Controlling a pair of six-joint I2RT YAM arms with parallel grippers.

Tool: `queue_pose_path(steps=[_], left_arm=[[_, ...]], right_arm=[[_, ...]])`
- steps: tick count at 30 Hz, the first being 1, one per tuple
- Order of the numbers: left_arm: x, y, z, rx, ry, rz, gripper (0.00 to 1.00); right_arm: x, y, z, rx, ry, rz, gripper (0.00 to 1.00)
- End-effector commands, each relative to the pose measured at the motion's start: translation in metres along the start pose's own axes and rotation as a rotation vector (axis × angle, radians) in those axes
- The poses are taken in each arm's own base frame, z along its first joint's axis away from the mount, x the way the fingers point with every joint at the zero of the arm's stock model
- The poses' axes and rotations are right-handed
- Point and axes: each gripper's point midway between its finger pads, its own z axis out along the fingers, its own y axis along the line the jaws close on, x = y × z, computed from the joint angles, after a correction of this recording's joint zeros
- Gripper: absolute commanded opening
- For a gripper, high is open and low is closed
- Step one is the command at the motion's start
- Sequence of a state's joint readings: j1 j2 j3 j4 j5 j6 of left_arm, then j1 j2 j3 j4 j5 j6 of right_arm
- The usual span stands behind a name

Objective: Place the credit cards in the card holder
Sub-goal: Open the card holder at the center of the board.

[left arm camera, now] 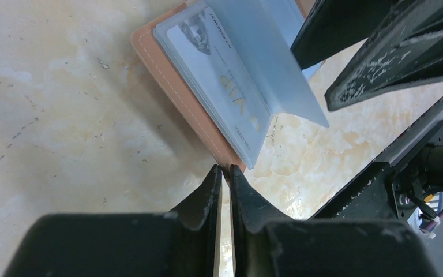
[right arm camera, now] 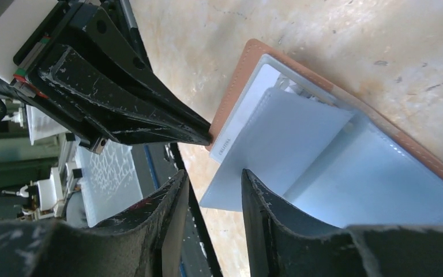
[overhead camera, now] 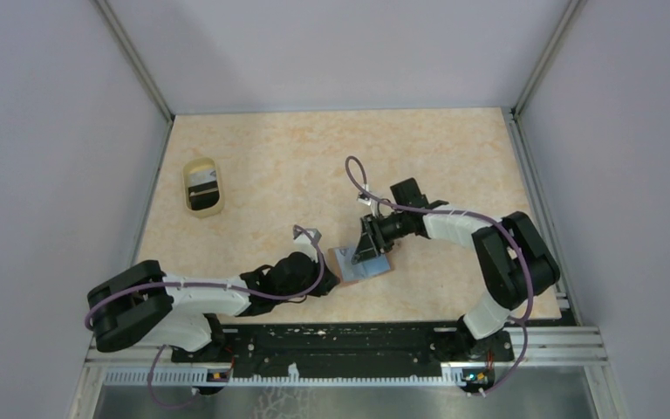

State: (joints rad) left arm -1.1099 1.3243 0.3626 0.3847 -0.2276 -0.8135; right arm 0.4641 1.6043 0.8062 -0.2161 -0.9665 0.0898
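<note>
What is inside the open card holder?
A pale card with printed lettering lies flat inside the card holder. A translucent flap stands raised beside it. Anything beneath that card or behind the flap is hidden.

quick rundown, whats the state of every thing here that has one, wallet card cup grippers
reddish-brown leather-like card holder: lying open on the table, blue lining up
white plastic card: tucked in a clear sleeve of the holder
light blue sleeve page: lifted, not flat
translucent yellowish plastic cup: far left, apart from the holder, something inside
left gripper: shut, seemingly pinching the holder's corner
right gripper: open, over the sleeve page
</note>
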Motion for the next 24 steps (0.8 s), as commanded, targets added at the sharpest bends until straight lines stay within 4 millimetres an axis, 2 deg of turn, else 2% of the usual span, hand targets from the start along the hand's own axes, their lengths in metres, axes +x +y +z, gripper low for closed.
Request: queue_pose_path(steps=[1,4,7,10,12,18,21,24], left_arm=[[-0.003,-0.005,0.001,0.027,-0.013,-0.002,0.15],[-0.005,-0.005,-0.001,0.026,-0.018,0.0,0.16],[-0.007,-0.006,-0.003,0.032,-0.028,0.001,0.17],[-0.009,-0.006,-0.005,0.036,-0.034,0.001,0.17],[-0.009,-0.006,-0.006,0.036,-0.034,0.003,0.17],[-0.008,-0.004,-0.006,0.025,-0.032,0.007,0.2],[-0.012,-0.001,-0.009,0.001,-0.039,0.011,0.26],[-0.019,-0.006,-0.016,0.022,-0.061,0.007,0.29]], right_arm=[[-0.009,0.005,0.005,-0.013,-0.004,-0.063,0.39],[-0.014,-0.022,-0.001,0.164,-0.013,-0.115,0.38],[-0.027,-0.054,-0.021,0.405,-0.043,-0.225,0.37],[-0.044,-0.067,-0.046,0.585,-0.094,-0.319,0.37],[-0.049,-0.068,-0.055,0.637,-0.114,-0.356,0.37],[-0.055,-0.057,-0.06,0.628,-0.107,-0.45,0.39],[-0.055,-0.033,-0.056,0.519,-0.1,-0.565,0.4],[-0.039,0.004,-0.043,0.293,-0.107,-0.647,0.4]])
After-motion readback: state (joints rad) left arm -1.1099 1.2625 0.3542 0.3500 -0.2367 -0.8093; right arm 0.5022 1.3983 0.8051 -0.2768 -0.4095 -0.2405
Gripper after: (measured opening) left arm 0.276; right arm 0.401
